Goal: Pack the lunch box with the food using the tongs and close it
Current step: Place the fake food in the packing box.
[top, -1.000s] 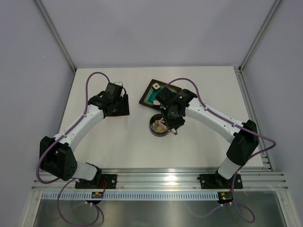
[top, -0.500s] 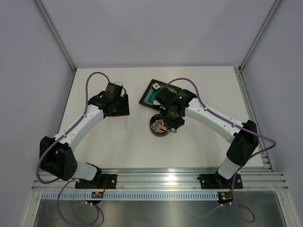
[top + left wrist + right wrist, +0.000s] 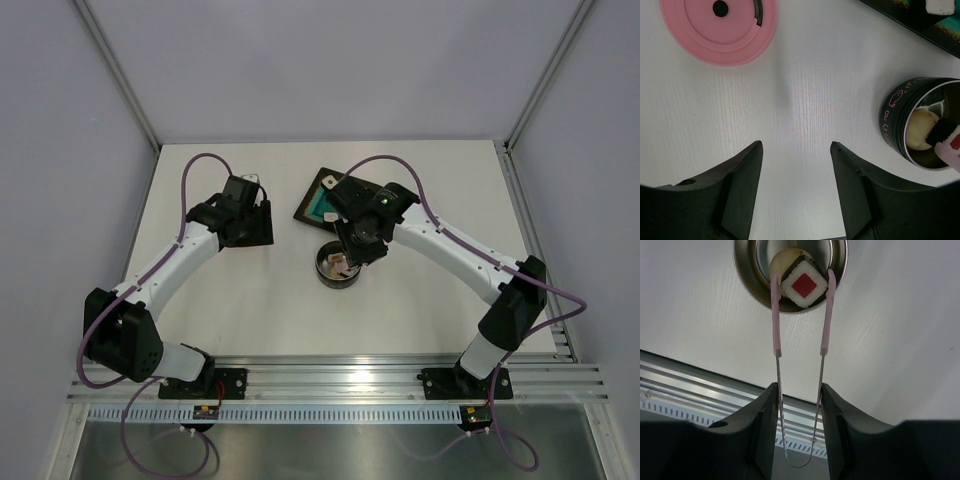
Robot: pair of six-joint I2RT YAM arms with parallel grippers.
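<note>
A robotics lab test cell is shown. A plain white counter (image 3: 260, 310) is enclosed by bare pale grey wall panels (image 3: 330, 70) set in silver aluminium frame posts (image 3: 115, 75). A white-and-black left robot arm (image 3: 170, 265) and a matching right robot arm (image 3: 450, 250) are bolted to a slotted aluminium rail (image 3: 340, 378) at the near edge. Purple cables (image 3: 195, 165) are looped along them.
</note>
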